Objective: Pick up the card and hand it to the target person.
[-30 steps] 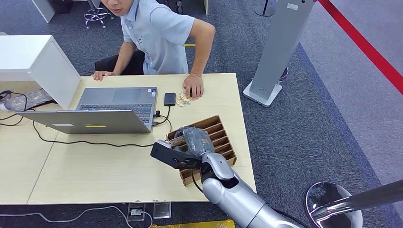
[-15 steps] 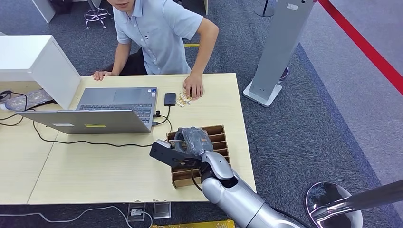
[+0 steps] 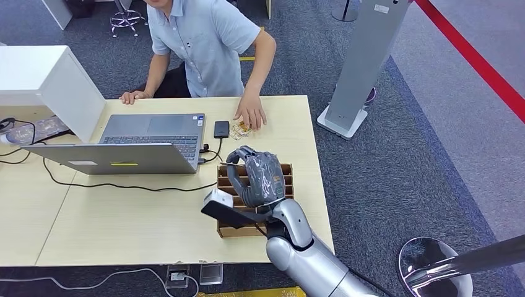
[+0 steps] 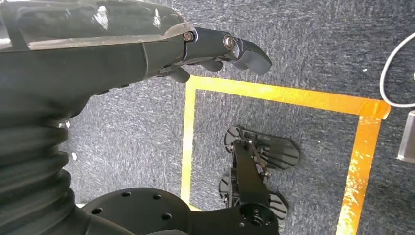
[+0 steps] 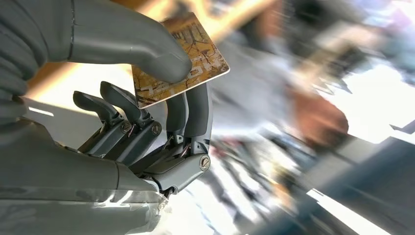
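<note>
Right hand [image 3: 260,178]: I am pinching the card [image 5: 183,58] between thumb and fingers, above the slotted wooden card rack [image 3: 226,230].
Left hand [image 4: 147,44]: I am holding nothing, fingers loosely extended, arm hanging over the carpet.
Done: card is out of the rack.
Left: I am judging the reach to the seated person [image 3: 207,43] across the desk [image 3: 124,229], then release.

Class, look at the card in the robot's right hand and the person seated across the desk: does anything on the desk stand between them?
Nothing visible blocks it. The right hand pinches the card above the wooden divider tray. Toward the person's hand lie only flat things: a phone and small cards.
</note>
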`<action>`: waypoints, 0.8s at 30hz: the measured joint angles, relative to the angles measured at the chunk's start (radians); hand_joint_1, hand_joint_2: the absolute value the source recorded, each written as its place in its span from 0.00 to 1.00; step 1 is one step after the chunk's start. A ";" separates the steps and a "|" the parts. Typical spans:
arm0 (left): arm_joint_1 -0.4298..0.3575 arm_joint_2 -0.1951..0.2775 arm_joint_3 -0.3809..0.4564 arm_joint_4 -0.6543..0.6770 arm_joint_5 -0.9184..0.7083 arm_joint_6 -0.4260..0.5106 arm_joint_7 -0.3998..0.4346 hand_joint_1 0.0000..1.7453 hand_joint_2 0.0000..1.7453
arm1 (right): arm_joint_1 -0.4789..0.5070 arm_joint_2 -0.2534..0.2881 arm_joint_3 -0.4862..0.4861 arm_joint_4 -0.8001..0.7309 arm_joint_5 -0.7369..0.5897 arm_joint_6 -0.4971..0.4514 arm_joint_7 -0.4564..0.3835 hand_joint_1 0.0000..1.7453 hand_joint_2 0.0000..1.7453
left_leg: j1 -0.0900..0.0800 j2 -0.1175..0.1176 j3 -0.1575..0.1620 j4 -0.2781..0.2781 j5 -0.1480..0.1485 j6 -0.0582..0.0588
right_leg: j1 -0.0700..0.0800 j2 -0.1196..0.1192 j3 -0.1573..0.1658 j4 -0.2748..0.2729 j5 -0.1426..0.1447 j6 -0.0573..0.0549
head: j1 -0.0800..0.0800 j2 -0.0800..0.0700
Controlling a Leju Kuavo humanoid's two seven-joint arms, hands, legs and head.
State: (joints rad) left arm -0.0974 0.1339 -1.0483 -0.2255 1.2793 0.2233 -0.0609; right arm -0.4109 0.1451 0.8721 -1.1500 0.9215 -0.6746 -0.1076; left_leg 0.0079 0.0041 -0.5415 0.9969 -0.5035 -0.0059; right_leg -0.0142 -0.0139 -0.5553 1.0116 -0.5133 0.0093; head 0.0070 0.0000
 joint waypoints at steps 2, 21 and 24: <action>0.002 0.000 0.000 0.000 0.000 0.003 0.000 0.00 1.00 | 0.063 0.026 -0.066 -0.061 0.021 -0.019 -0.221 1.00 1.00 | 0.000 0.000 0.000 0.000 0.000 0.000 | 0.000 0.000 0.000 0.000 0.000 0.000 | 0.000 0.000; -0.001 0.000 0.001 0.000 -0.028 -0.006 0.001 0.00 1.00 | -0.068 0.097 -0.213 0.011 -0.343 0.055 0.112 1.00 1.00 | 0.000 0.000 -0.001 0.000 0.003 -0.001 | 0.000 0.000 0.000 0.000 0.003 -0.002 | -0.001 0.000; -0.003 0.000 0.000 0.000 -0.040 -0.012 0.000 0.00 1.00 | -0.169 0.092 -0.176 0.110 -0.377 0.080 0.150 1.00 1.00 | 0.000 0.000 -0.001 0.000 0.003 -0.001 | 0.000 0.000 0.000 0.001 0.003 -0.002 | -0.002 0.000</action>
State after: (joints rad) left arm -0.1007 0.1339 -1.0483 -0.2255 1.2392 0.2113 -0.0607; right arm -0.5795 0.2367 0.6958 -1.0400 0.5446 -0.5946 0.0428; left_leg 0.0081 0.0039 -0.5425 0.9967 -0.5004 -0.0070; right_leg -0.0138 -0.0142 -0.5558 1.0122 -0.5104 0.0076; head 0.0049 0.0001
